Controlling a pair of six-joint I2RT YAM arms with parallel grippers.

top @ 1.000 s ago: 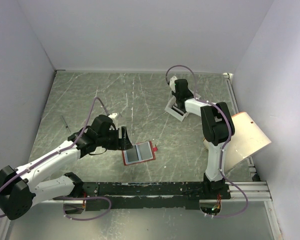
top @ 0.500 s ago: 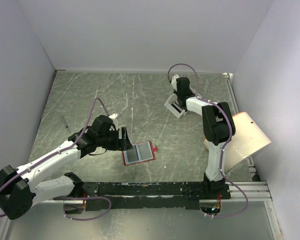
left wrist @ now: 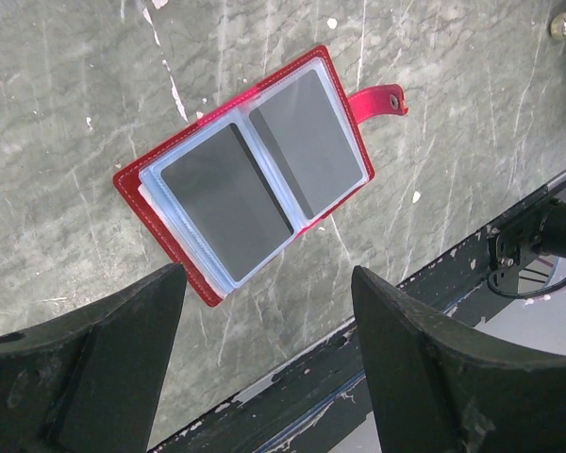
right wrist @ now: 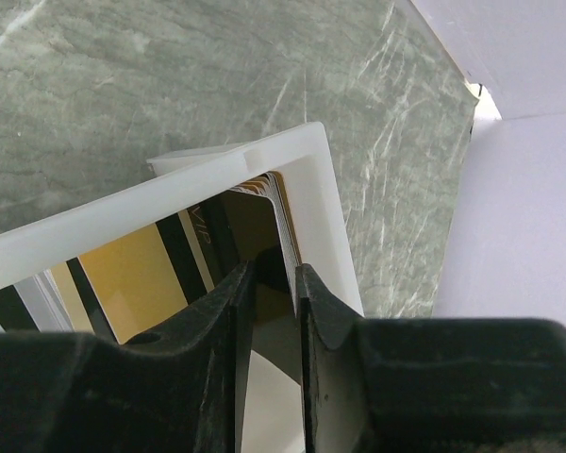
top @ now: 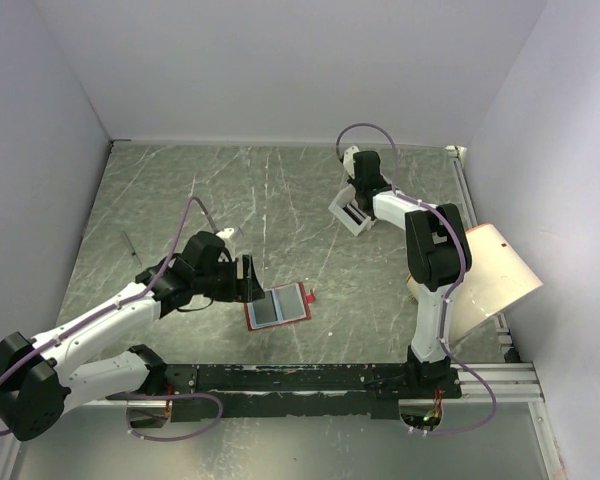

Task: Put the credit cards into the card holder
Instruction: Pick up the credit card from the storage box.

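The card holder (top: 278, 306) (left wrist: 250, 170) lies open on the marble table, red with pale blue pockets and its snap tab pointing right. My left gripper (top: 247, 278) (left wrist: 269, 274) hovers open just left of it, nothing between its fingers. At the far right, my right gripper (top: 356, 203) (right wrist: 275, 269) reaches down into a white open-topped box (top: 347, 214) (right wrist: 170, 203). Its jaws stand narrow, closed on the edge of a stack of credit cards (right wrist: 291, 236). Yellow and dark credit cards (right wrist: 132, 274) lean in the box beside them.
A black rail (top: 310, 378) (left wrist: 547, 226) runs along the near table edge, just under the left gripper. A curved tan sheet (top: 495, 270) leans at the right wall. White walls close the table on three sides.
The right gripper's jaws have narrowed inside the white box. The gripper and box have shifted slightly toward the back. The left arm and card holder have not moved.
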